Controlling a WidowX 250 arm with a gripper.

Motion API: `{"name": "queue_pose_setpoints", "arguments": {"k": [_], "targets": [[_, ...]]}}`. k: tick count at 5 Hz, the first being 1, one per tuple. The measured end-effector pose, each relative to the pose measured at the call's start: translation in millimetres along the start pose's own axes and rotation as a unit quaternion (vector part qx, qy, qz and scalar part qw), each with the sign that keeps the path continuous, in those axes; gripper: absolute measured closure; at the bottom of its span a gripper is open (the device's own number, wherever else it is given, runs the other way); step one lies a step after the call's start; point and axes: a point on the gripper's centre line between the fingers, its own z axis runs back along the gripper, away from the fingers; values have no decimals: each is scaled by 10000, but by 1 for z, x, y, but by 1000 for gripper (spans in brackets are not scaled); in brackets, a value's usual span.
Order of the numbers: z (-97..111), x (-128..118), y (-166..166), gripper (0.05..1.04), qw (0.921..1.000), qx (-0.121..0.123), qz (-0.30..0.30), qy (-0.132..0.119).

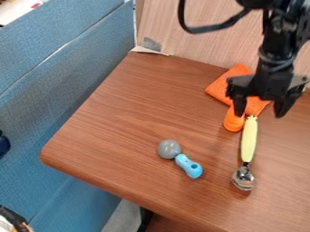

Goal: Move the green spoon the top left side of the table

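The spoon (249,141) lies on the right part of the table (127,118) as the view shows it, its metal bowl nearest and its pale yellow-green handle running away. Left of it is a blue piece (189,167), its far end against a grey ball (169,148). Farther back, the gripper (260,112) hangs by the handle's far end, fingers spread apart, in front of an orange cloth (221,87).

Fixed camera view from above, slanting down onto a brown wood-grain table (133,108), facing an upright pale wood-grain panel (200,47), close enough to crop the table's right side, blue fabric surface (66,77) at left
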Motion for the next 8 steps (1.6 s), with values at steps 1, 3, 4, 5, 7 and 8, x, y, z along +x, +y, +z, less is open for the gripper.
{"name": "queue_pose_setpoints", "arguments": {"k": [1,3,4,5,7,8], "targets": [[-16,-1,-3,83,9997,-204,-19,-98],[-48,4,-11,83,9974,-614,-46,-378],[-61,4,-9,133,9965,-669,-127,-477],[-62,5,-2,420,9966,-692,-219,-391],[-63,5,2,669,9970,-619,-305,-357],[-63,8,5,669,9969,-569,-374,-387]]}}
